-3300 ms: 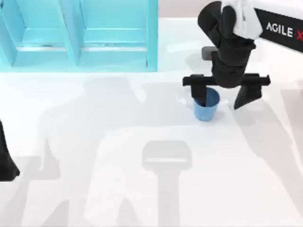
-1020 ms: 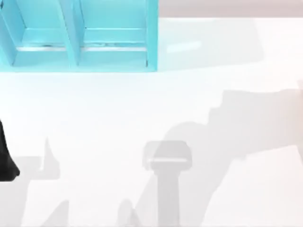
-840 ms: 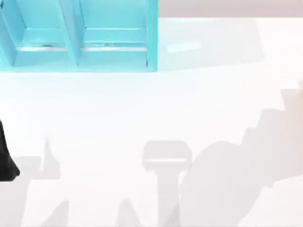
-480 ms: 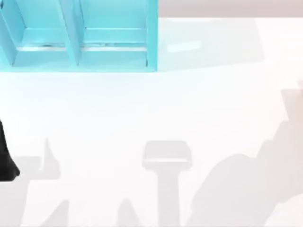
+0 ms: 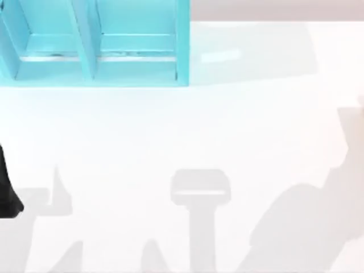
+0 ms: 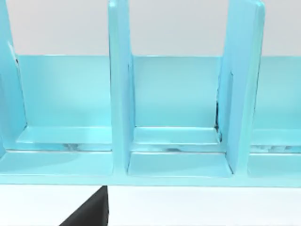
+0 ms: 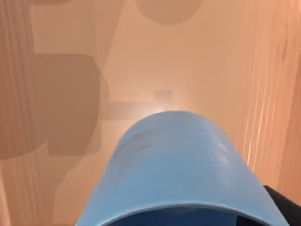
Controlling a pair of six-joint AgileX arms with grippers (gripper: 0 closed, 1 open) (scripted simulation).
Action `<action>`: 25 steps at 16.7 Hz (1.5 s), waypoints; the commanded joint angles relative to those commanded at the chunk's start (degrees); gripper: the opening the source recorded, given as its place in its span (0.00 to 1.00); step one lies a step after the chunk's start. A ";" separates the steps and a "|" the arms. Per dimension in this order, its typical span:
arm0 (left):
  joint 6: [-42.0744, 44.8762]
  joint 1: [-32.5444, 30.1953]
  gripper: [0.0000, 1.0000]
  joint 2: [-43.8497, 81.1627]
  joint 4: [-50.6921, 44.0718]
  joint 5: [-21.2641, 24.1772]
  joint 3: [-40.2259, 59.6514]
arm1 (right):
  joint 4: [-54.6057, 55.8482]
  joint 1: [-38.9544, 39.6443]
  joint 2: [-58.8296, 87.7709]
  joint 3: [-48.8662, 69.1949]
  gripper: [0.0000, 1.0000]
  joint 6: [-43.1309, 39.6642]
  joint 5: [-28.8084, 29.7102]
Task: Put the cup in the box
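Observation:
The blue cup [image 7: 174, 165] looms close in the right wrist view, its rim toward the camera, with my right gripper [image 7: 186, 219] shut on it. A dark bit of one finger [image 7: 282, 203] shows beside the rim. Below the cup lies a tan, wood-coloured surface [image 7: 141, 75] with streaked sides and soft shadows; I cannot tell whether it is the box. My left arm [image 5: 7, 193] stays parked at the table's left edge. One of its fingers [image 6: 89, 214] points toward the cyan rack.
A cyan rack [image 5: 96, 45] with upright dividers [image 6: 118, 94] and open compartments stands at the back left of the white table [image 5: 187, 131]. Arm shadows fall on the table's front and right.
My right arm has carried the cup up from the table's middle right and out of the top view. Its shadow has slid toward the front right. The left arm has not moved.

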 joint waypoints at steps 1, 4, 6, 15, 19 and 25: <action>0.00 0.00 1.00 0.00 0.00 0.00 0.00 | 1.10 0.10 -0.10 -1.15 0.00 0.11 -0.01; 0.00 0.00 1.00 0.00 0.00 0.00 0.00 | 4.51 0.41 -0.38 -4.87 0.00 0.43 -0.03; 0.00 0.00 1.00 0.00 0.00 0.00 0.00 | 7.51 0.61 -0.59 -8.10 0.00 0.65 -0.04; 0.00 0.00 1.00 0.00 0.00 0.00 0.00 | 8.91 0.75 -0.53 -9.58 0.30 0.81 -0.06; 0.00 0.00 1.00 0.00 0.00 0.00 0.00 | 8.91 0.75 -0.53 -9.58 0.60 0.81 -0.06; 0.00 0.00 1.00 0.00 0.00 0.00 0.00 | 8.91 0.75 -0.53 -9.58 1.00 0.81 -0.06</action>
